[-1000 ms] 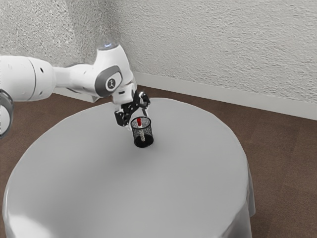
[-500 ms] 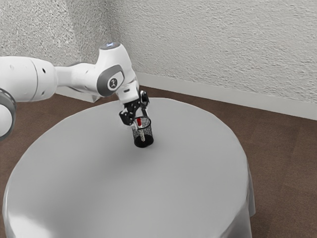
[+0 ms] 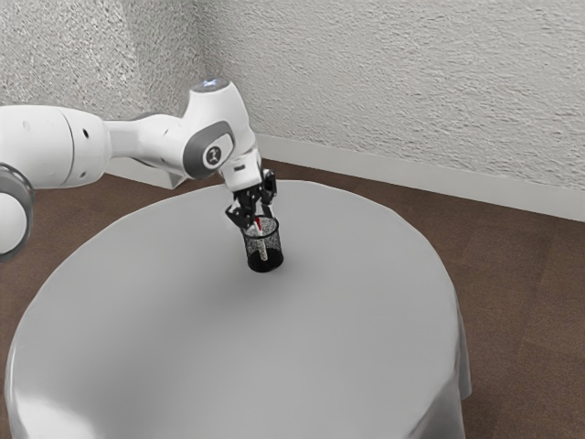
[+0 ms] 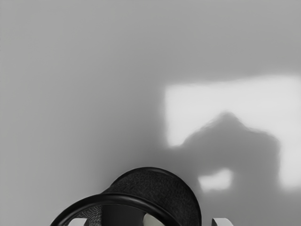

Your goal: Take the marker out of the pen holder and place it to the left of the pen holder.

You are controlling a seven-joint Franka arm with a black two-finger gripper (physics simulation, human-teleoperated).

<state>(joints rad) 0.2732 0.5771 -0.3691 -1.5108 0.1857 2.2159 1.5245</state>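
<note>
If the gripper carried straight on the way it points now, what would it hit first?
Most likely the mesh pen holder, at its rim; the gripper points down at it. The marker's red end lies there too, and depth leaves unclear which comes first.

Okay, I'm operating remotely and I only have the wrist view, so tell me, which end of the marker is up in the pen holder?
Observer: The red end of the marker is up, near the rim of the pen holder.
Operator: Got it. From where I am, I can't judge how the holder stands. Upright or tipped?
Observer: Upright, on a round table.
Operator: And which side does the arm come in from?
Observer: The arm reaches in from the exterior view's left, with the gripper at the holder's top.
</note>
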